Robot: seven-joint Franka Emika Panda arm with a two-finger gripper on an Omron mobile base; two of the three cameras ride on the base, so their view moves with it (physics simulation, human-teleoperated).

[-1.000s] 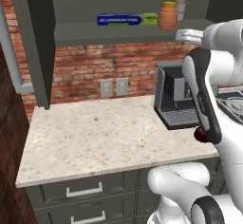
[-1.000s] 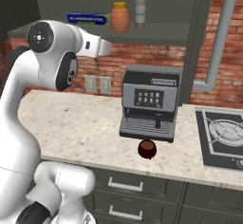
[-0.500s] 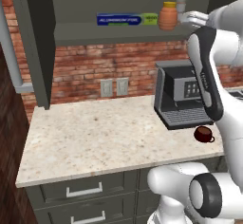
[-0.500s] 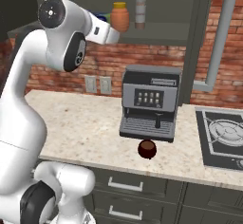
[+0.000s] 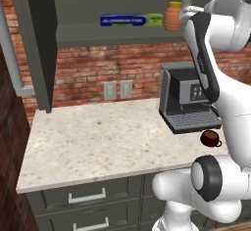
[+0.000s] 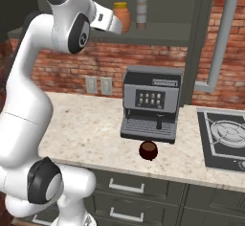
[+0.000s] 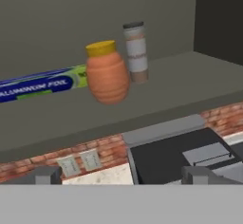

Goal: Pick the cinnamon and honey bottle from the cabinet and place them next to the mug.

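Observation:
On the shelf of the dark grey-green cabinet (image 7: 194,78) stands the honey bottle (image 7: 107,73) (image 6: 122,17) (image 5: 172,18), a squat orange jar with a yellow lid. The slim tan cinnamon (image 7: 135,52) (image 6: 141,13) stands upright just right of it and slightly behind. My gripper (image 7: 123,175) (image 6: 116,26) is open and empty. It hangs in front of the shelf, a little short of the honey bottle and touching nothing. The dark brown mug (image 6: 148,150) (image 5: 211,137) sits on the counter in front of the coffee machine.
A long blue foil box (image 7: 42,85) (image 5: 130,19) lies on the shelf left of the jar. A grey coffee machine (image 6: 152,103) stands under the shelf, with a stove (image 6: 225,139) to its right. The cabinet's side panel (image 7: 218,19) rises right of the cinnamon.
The arm has lifted and swung the hand up toward the shelf, closer to the honey bottle. The jaws stay wide apart. Nothing on the shelf or counter moved.

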